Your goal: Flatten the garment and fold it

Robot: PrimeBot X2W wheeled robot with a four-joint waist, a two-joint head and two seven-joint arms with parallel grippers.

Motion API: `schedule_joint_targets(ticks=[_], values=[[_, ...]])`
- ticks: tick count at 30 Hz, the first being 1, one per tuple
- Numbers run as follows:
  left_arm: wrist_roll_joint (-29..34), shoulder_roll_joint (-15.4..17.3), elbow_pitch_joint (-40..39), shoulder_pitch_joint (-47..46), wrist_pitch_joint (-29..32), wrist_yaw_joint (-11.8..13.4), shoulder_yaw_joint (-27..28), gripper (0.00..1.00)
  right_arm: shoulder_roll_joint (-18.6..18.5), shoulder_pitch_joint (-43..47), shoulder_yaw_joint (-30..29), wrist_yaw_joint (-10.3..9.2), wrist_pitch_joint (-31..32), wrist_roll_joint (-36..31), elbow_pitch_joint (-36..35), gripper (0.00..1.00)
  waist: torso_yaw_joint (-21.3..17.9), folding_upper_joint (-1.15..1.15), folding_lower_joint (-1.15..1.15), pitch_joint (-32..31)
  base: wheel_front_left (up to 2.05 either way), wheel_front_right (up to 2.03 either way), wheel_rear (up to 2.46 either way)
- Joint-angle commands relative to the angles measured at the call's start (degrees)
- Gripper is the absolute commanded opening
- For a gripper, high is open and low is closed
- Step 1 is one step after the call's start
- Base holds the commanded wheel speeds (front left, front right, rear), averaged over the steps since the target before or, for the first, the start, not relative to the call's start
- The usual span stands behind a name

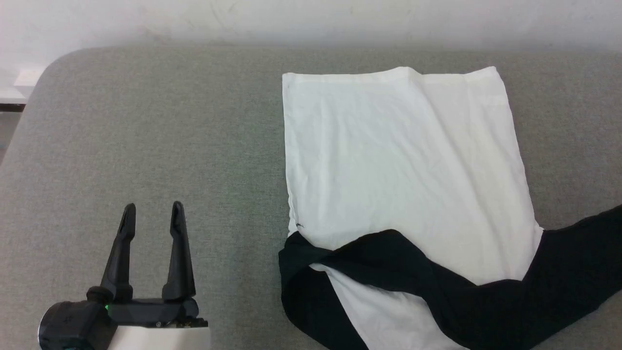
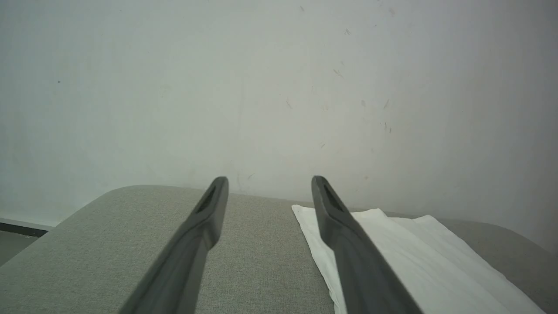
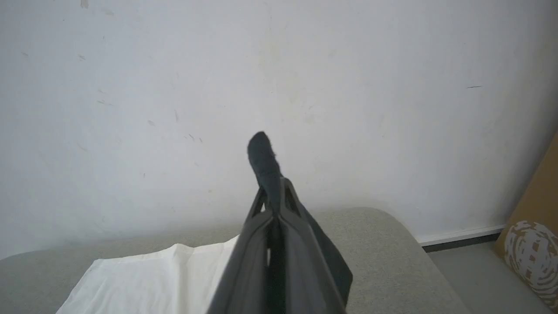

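Head view: garment [image 1: 398, 155] near left tool [image 1: 151, 211]

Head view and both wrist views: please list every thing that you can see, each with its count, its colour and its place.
shirt: one, white body with black sleeves, lying on the right half of the padded surface
padded surface: one, grey, under the shirt, against the wall
wall: one, white with small marks, behind the padded surface
floor: one, grey, right of the padded surface
brown board: one, brown, at the right edge of the right wrist view
patterned thing: one, brown and white, low beside the board; kind unclear
left tool: one, dark, open, over bare surface left of the shirt
right tool: one, dark, shut on black cloth of the shirt
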Motion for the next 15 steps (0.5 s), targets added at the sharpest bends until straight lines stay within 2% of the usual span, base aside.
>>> schedule_joint_targets(ticks=[1,4,5,15], values=[[-0.4,0.3,-0.4,0.6,0.4,0.3,0.1,1.0,1.4,-0.7,2.5,-0.05,1.0,0.9,-2.4,0.0,0.6,0.0,0.01,-0.6,0.0,0.0,0.0],[-0.5,0.3,-0.5,0.7,0.5,0.3,-0.1,1.0,3.3,-1.1,7.9,-0.05,2.7,1.0,-6.4,0.0,1.4,0.0,0.01,-1.1,0.0,0.0,0.0],[-0.5,0.3,-0.5,0.7,0.5,0.3,-0.1,1.0,3.3,-1.1,7.9,-0.05,2.7,1.0,-6.4,0.0,1.4,0.0,0.01,-1.1,0.0,0.0,0.0],[-0.8,0.0,-0.4,0.9,0.3,0.3,-1.2,1.0,9.5,0.4,27.2,-0.05,7.1,-0.1,-13.2,0.0,4.9,0.0,0.01,-1.1,0.0,0.0,0.0]])
